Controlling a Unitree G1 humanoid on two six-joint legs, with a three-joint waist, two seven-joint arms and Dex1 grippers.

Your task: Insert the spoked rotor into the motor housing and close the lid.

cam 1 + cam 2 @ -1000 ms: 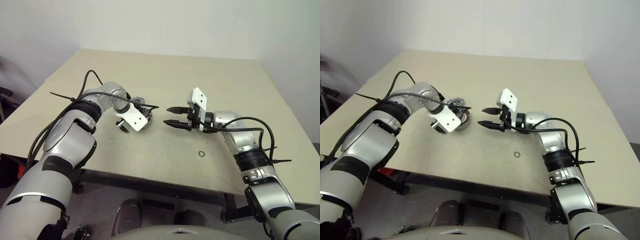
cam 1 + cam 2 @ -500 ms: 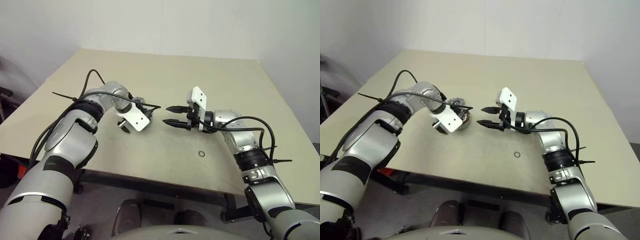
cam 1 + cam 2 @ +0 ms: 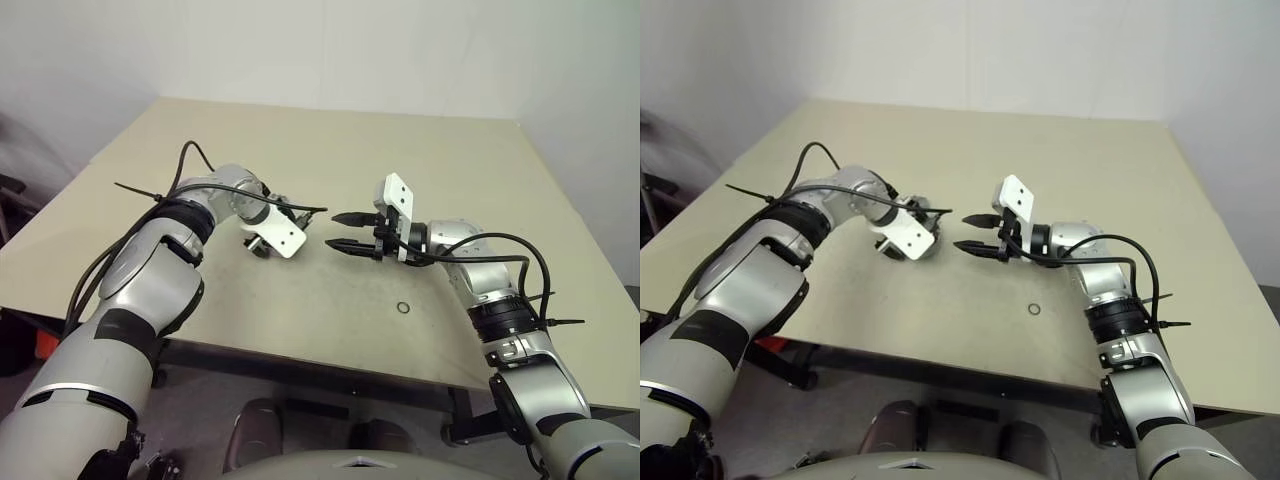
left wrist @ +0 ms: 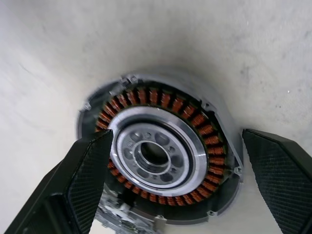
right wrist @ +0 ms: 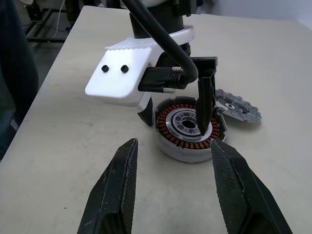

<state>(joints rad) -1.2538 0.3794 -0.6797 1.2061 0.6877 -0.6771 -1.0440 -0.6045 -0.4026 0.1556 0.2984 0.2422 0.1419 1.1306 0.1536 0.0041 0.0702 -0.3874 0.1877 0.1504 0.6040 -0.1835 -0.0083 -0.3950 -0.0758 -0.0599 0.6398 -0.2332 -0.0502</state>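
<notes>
Left wrist view: motor housing (image 4: 161, 156) edge finger-hidden

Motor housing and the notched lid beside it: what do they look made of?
Motor housing: looks like bare silver metal, machined and slightly glossy, ringed with copper-coloured windings, probably enamelled wire.
Lid: dull grey metal by the look, matte, with a sharply cut notched edge; a coating cannot be ruled out.

Even, diffuse overhead light, bright, no hard glare on the table (image 3: 420, 160). Soft short shadows under both arms. In the left wrist view the motor housing (image 4: 161, 151) is sharp with mild sheen on its hub; a soft shadow rings the housing, and the black fingers (image 4: 73, 190) beside the housing are slightly soft. Head views sharp, with the table's edges looking mildly bowed.
</notes>
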